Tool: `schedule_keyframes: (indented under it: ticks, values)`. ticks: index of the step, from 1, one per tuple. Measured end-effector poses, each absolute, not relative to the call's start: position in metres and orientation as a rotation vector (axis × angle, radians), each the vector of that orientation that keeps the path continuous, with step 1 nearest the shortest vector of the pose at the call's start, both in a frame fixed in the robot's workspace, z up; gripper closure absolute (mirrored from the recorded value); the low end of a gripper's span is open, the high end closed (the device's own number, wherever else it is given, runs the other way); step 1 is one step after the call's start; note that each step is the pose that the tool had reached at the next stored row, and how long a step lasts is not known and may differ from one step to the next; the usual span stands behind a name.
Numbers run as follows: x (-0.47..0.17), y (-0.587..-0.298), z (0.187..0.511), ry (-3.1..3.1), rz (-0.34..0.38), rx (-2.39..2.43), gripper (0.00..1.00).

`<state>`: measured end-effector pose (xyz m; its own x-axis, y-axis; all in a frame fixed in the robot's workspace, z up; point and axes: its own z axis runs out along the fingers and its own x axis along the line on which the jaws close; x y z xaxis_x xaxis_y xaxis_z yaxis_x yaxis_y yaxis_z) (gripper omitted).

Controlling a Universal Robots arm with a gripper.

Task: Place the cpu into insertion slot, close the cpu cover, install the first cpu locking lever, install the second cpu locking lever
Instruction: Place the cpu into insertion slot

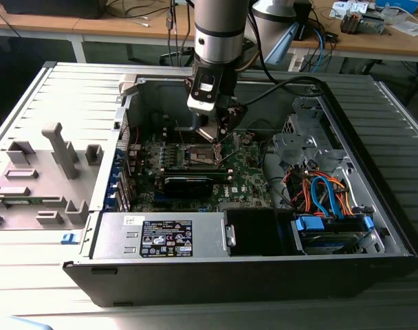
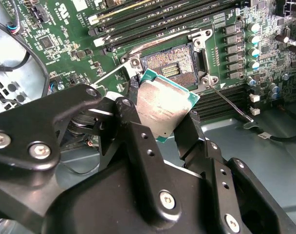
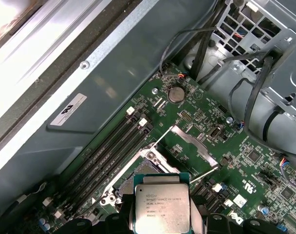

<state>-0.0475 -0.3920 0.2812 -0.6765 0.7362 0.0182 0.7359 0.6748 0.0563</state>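
Black end effector [image 2: 160, 127] clamps silver-grey square cpu [image 2: 163, 103] nr dark metal-rimmed insertion slot [image 2: 173, 62]; risk: skewed seating could bend pins.

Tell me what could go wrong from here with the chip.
The chip, held in the jaws, sits turned against the open socket; lowered like this it may land crooked and bend the bare contacts. The thin lever lies close beside the socket and might catch a corner.
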Motion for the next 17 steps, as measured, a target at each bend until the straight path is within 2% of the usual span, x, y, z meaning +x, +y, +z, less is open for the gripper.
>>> schedule_keyframes:
  ticks: [17]
  values:
    - [-0.0475, -0.392, 0.2804, 2.857, 0.092, 1.287, 0.45]
